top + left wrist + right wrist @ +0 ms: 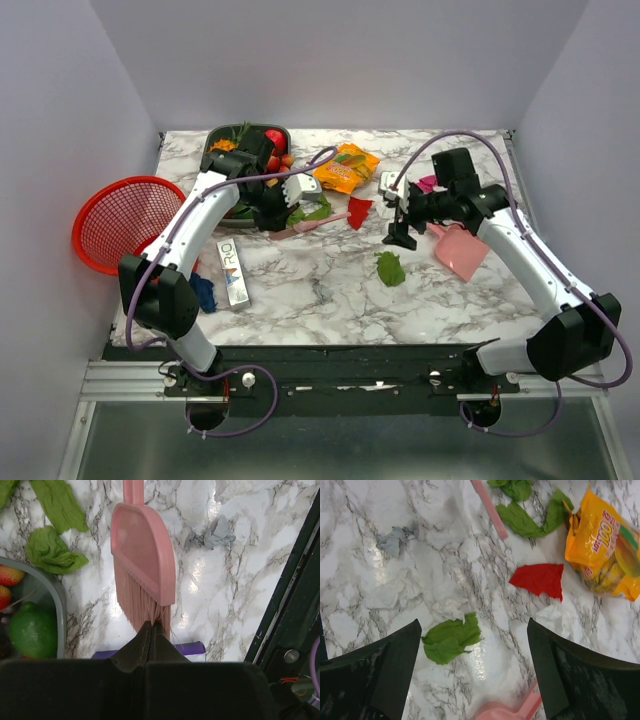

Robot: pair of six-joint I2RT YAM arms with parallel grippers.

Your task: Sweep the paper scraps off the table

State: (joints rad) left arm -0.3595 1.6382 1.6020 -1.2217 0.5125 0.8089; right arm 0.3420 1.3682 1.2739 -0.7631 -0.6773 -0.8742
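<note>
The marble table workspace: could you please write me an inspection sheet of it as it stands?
Surface: white marble-pattern table, glossy, littered.
Job's things: green scrap, red scrap, magenta scrap, blue scrap, all crumpled paper, scattered; pink plastic dustpan on the table, pink bristle brush held above it by the left claw.
Clutter: orange glossy snack bag, dark oblong fruit tray, flat white-and-purple packet.
Grippers: left claw shut at the brush's bristles; right claw open above the green scrap.
Cables: purple cables run along both arms.
Surroundings: red mesh basket off the table's left edge; plain pale walls.
</note>
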